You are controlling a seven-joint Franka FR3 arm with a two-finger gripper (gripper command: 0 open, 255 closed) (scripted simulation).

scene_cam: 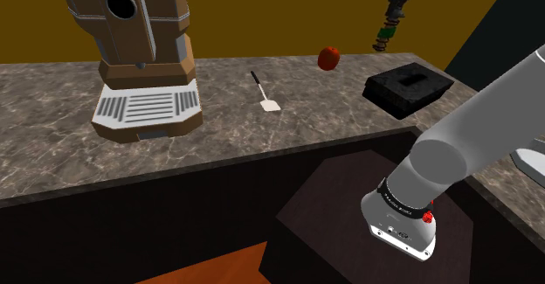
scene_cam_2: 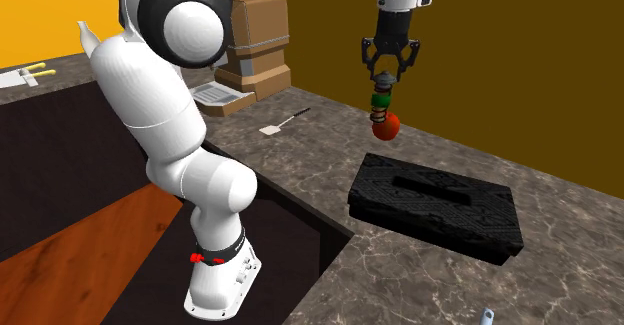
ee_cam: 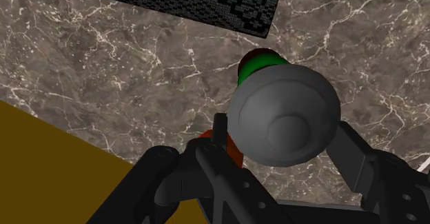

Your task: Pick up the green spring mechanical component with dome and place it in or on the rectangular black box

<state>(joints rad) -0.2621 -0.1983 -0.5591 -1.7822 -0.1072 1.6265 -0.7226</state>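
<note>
My gripper [scene_cam_2: 386,73] hangs high over the marble counter, shut on the spring component [scene_cam_2: 381,101], which dangles below the fingers. It has a grey dome [ee_cam: 284,119] on top, a coiled spring and a green band around its middle. The shoulder view places the gripper [scene_cam: 395,11] and component [scene_cam: 384,36] up at the back, above the black box [scene_cam: 408,88]. The rectangular black box [scene_cam_2: 435,205] lies flat on the counter, to the second exterior view's lower right of the component. In the wrist view the box's [ee_cam: 179,2] edge lies a little beyond the component, not under it.
A red apple [scene_cam_2: 387,126] sits on the counter to the shoulder view's left of the black box. A white spatula [scene_cam: 265,94] lies mid-counter, and a brown coffee machine [scene_cam: 144,55] stands at the shoulder view's left. The counter edge drops into a dark recess holding the arm's base [scene_cam_2: 220,273].
</note>
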